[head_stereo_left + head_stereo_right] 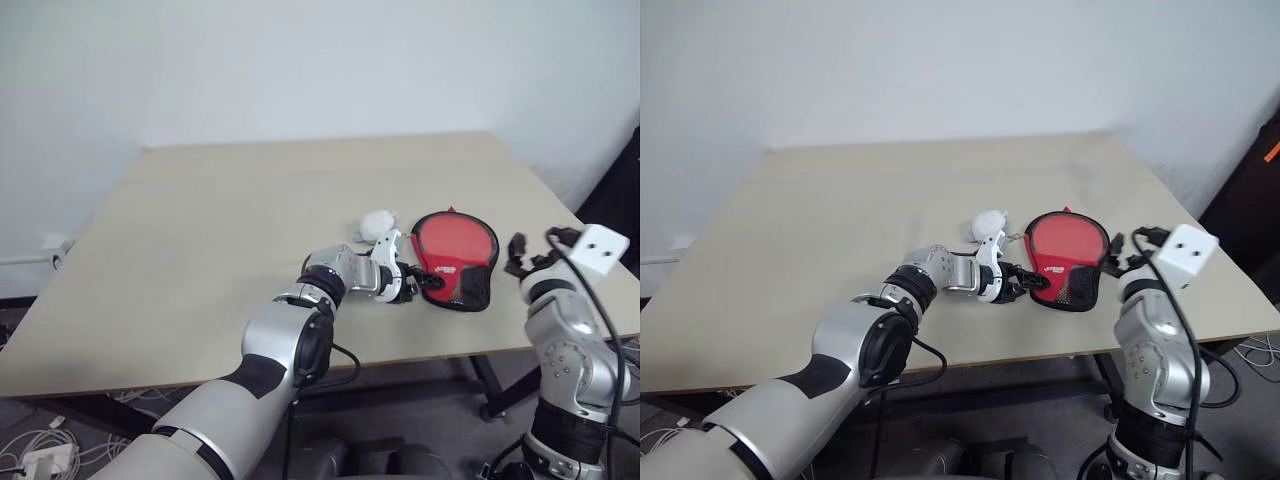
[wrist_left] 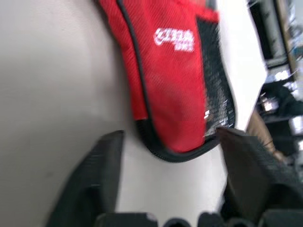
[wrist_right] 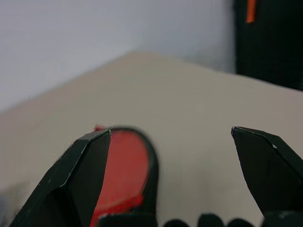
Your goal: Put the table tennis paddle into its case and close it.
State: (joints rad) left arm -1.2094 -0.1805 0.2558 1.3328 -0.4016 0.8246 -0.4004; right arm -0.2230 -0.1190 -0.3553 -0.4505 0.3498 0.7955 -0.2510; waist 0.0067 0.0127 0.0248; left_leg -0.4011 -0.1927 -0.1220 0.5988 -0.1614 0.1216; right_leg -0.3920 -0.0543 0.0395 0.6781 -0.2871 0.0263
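The case (image 1: 455,250) lies flat on the table (image 1: 250,220), red face up, with its white logo (image 2: 174,39) and black mesh end toward me. The table tennis paddle is hidden from view. My left gripper (image 1: 415,283) reaches in from the left at the case's near-left edge. In the left wrist view its fingers (image 2: 102,165) stand open on either side of the black-trimmed rim (image 2: 165,153). To the right of the case, above the table's near right corner, my right gripper (image 1: 530,255) is open and empty. In the right wrist view the case (image 3: 120,175) shows past its fingers (image 3: 90,170).
A small grey-white round pouch (image 1: 378,222) lies on the table just left of the case's far end. The table's front edge runs close below both grippers. Dark furniture (image 1: 620,190) stands beyond the right edge, and cables (image 1: 40,450) lie on the floor at the left.
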